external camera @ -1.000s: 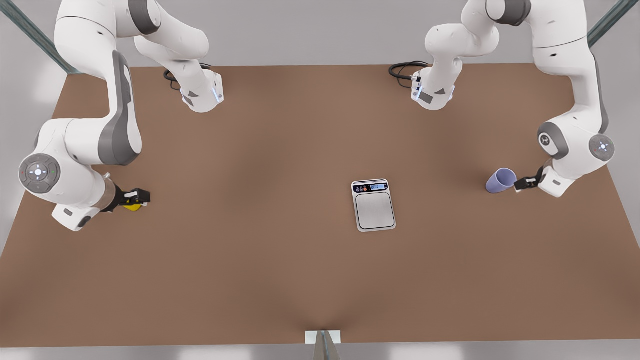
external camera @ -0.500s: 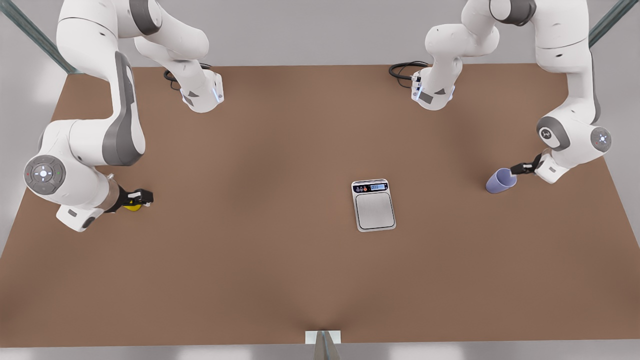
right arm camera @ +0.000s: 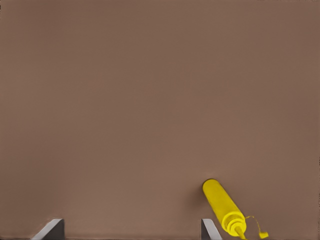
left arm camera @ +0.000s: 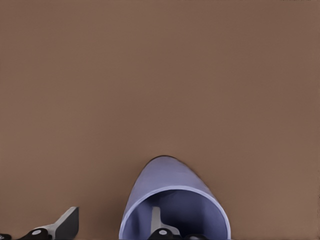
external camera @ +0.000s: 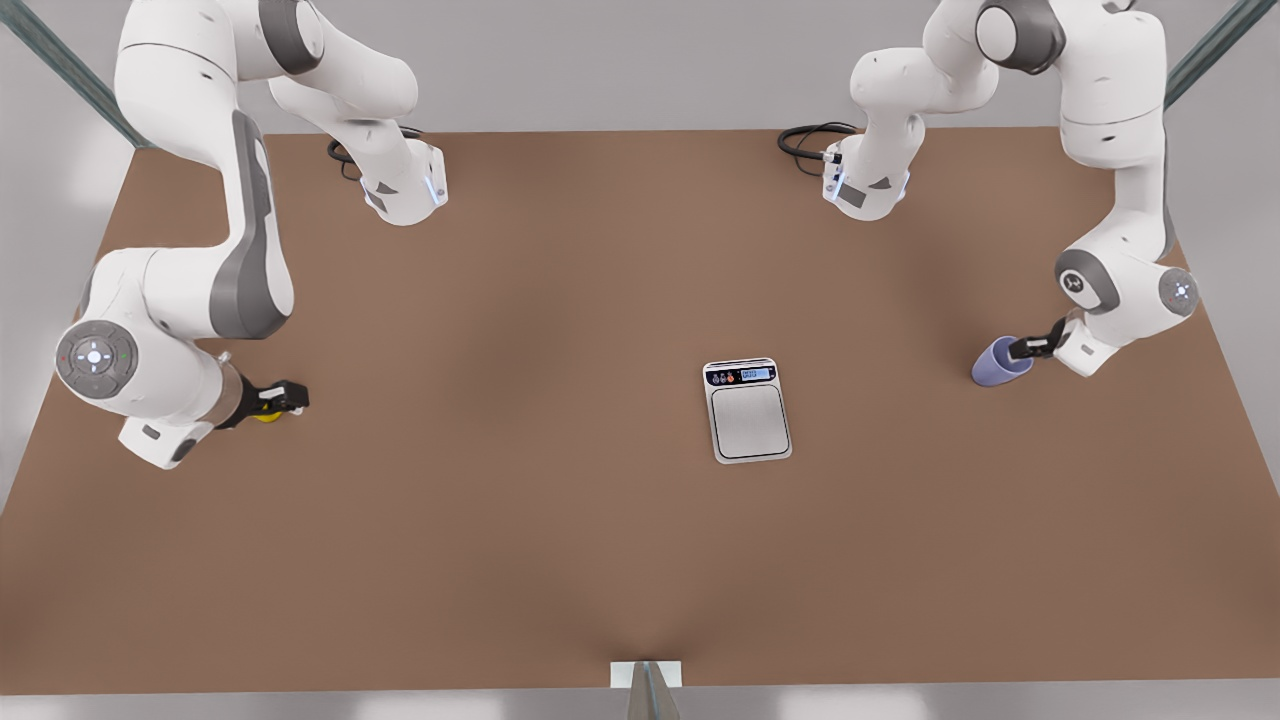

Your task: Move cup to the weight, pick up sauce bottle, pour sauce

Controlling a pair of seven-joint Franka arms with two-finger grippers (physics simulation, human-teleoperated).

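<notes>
The lavender-blue cup (external camera: 996, 362) stands near the counter (external camera: 560, 520)'s edge on the front view's right — the left pincer (external camera: 1024, 349) is open, one finger inside its rim, one outside. The yellow sauce bottle (external camera: 266, 412) sits near the opposite edge, the open right pincer (external camera: 282, 398) over it. The scale (external camera: 747, 410) sits between them, nearer the cup.

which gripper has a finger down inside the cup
The left gripper, at the front view's right: one finger sits inside the cup, one outside. The right gripper is open over the sauce bottle.
</notes>
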